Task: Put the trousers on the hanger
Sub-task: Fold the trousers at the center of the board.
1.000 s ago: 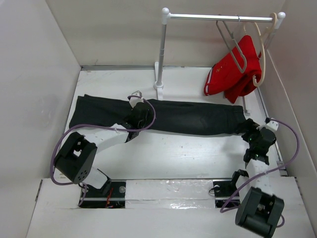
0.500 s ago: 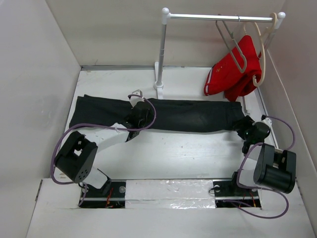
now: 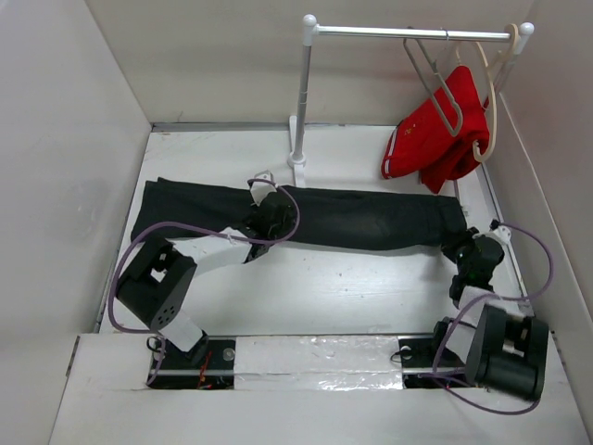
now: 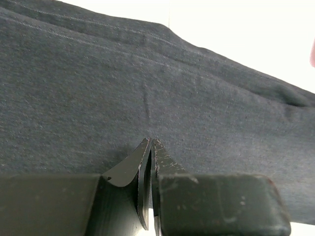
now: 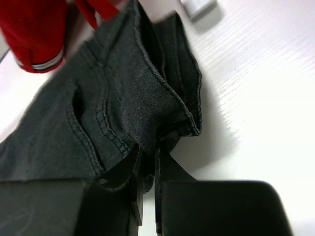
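The black-charcoal trousers (image 3: 371,218) lie flat across the table from left to right. My left gripper (image 3: 273,218) hovers over the leg part, left of the middle. In the left wrist view its jaws (image 4: 150,141) are shut, tips just above the dark cloth (image 4: 98,73), with nothing visible between them. My right gripper (image 3: 460,246) is at the trousers' right end. Seen from the right wrist, it (image 5: 147,150) is shut on a bunched fold of the stitched waist edge (image 5: 123,98). The thin grey hanger (image 3: 443,93) hangs on the rail at the back right.
A white rack with pole (image 3: 301,102) and rail (image 3: 398,31) stands at the back. A red garment (image 3: 435,134) on a cream hanger (image 3: 489,102) hangs beside the grey one. White walls close in left and right. The red garment (image 5: 34,34) is near my right gripper.
My right gripper has closed on the trousers' waist end, and the right arm's elbow has swung back toward its base. The left gripper has shifted slightly right over the cloth.
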### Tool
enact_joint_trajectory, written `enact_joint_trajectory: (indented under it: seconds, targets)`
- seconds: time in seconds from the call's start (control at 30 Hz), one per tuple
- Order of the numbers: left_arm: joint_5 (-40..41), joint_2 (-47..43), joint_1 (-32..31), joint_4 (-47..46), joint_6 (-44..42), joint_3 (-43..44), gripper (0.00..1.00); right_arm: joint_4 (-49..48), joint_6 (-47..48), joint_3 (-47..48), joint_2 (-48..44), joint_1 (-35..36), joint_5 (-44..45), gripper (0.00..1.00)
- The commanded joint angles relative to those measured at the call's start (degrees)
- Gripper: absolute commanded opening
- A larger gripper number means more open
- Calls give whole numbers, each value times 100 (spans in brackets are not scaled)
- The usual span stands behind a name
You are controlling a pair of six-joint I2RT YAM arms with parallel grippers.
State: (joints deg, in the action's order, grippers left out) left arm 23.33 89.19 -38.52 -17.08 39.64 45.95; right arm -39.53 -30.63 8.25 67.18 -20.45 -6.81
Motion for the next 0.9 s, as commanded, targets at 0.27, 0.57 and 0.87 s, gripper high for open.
enact_joint_trajectory:
  seconds: [0.27,0.57,0.87]
  targets:
    - [128,450,-577,-217,18,151,0,4155,1806,1072,-4099,427,-583,0]
    - [216,846,-1377,-383,430,-218,0,5674,2676,2469,-4687,752,-1744,0]
    - [303,978,-1675,-375,642,-456,0,5552,2334,4288,-4433,946,-2808,0]
